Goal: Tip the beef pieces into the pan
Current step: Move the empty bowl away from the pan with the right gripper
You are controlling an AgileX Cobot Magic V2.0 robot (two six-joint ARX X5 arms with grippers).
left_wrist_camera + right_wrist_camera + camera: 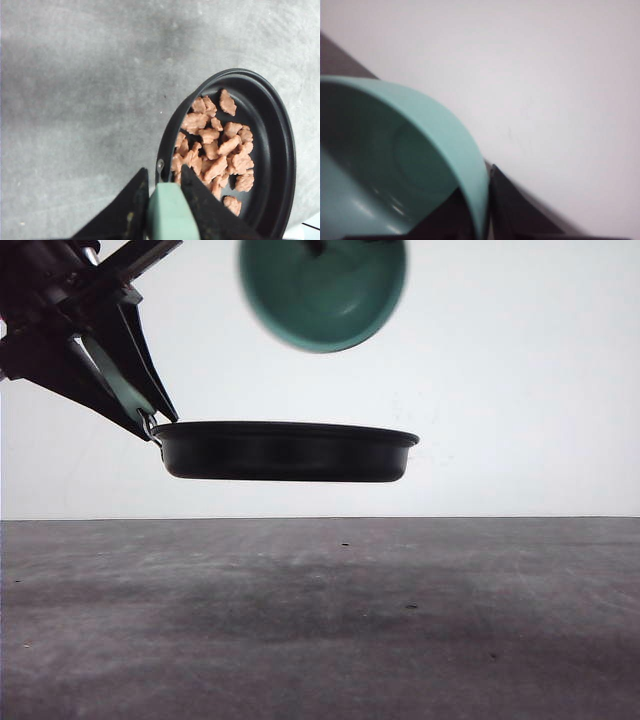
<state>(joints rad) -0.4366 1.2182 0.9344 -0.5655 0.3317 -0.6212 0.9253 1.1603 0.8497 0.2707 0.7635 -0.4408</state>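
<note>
My left gripper holds the black pan level in the air, well above the table. In the left wrist view the gripper is shut on the mint-green handle, and a heap of orange-brown beef pieces lies in the pan on the side near the handle. The teal bowl hangs above the pan, tipped with its mouth toward the front camera, and its inside looks empty. My right gripper is shut on the bowl's rim, one finger inside and one outside.
The grey table stretches below both held items with only a few small dark specks on it. A plain white wall stands behind the table's far edge.
</note>
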